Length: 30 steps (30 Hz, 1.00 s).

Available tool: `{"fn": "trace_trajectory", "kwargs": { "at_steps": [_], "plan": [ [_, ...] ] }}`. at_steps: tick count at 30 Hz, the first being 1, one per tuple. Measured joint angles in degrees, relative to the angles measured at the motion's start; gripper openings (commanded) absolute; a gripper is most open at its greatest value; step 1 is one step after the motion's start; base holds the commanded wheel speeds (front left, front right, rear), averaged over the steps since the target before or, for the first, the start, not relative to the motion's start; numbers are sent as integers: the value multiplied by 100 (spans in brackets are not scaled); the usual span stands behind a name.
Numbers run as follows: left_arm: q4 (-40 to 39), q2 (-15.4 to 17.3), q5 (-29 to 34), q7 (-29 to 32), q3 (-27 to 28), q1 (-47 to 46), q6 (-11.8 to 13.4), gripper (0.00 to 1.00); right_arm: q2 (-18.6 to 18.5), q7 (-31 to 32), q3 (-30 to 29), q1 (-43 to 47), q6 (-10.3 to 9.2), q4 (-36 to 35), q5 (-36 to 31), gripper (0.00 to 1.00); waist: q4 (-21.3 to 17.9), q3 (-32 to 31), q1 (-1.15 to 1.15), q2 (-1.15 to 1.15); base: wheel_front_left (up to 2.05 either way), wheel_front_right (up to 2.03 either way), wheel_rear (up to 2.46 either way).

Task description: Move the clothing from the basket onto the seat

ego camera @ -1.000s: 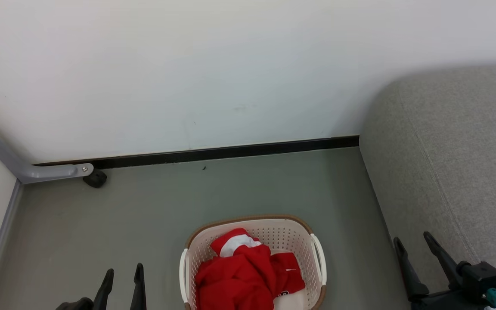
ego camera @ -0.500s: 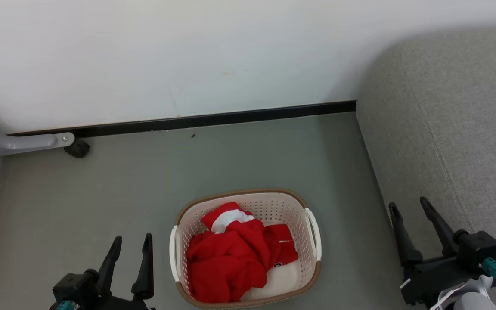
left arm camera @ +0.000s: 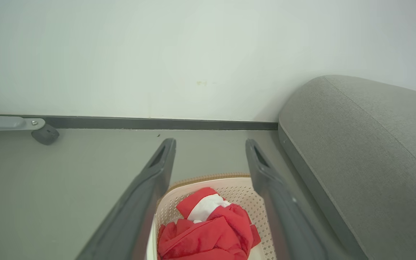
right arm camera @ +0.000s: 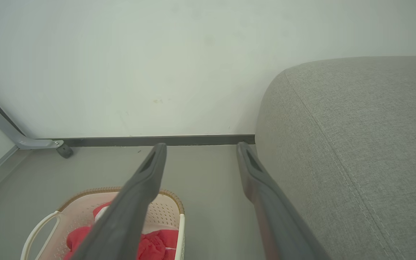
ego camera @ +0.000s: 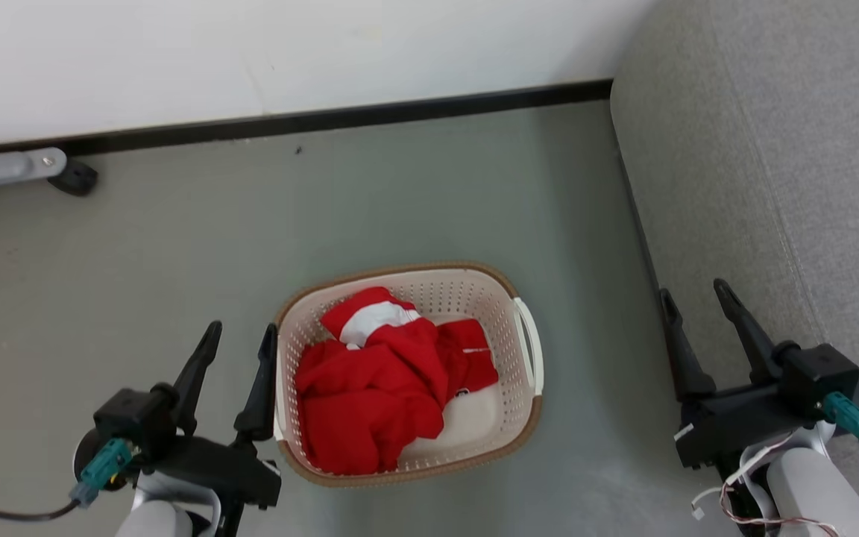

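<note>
Head view: over the last second the whole picture has slid, so the camera has tipped downward, not the things; the basket now shows whole on the floor between the 2 grippers, all the clothing heaped inside, none on the seat at right. The left gripper stands just beside the basket's left wall, the right gripper near the seat's edge, both spread wide and empty. Left wrist view: its 2 fingers frame the clothing below. Right wrist view: basket lower left, seat right. By my judgement, the reach has begun.
</note>
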Motion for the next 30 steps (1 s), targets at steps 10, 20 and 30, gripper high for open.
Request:
{"fn": "trace_trajectory", "kwargs": {
  "at_steps": [10,20,30],
  "plan": [
    [-15,79,143,547,-246,-583,-1,100,113,-1,63,-443,0,85,-56,100,-236,666,0,0,0,0,0],
    [202,26,301,1135,-432,-930,124,100,171,-1,147,-612,0,168,-93,100,-630,1074,-1,0,0,0,0],
    [491,131,558,1806,-546,-1335,313,100,248,-1,213,-671,0,197,-98,100,-988,1414,-1,0,0,0,0]
  ]
}}
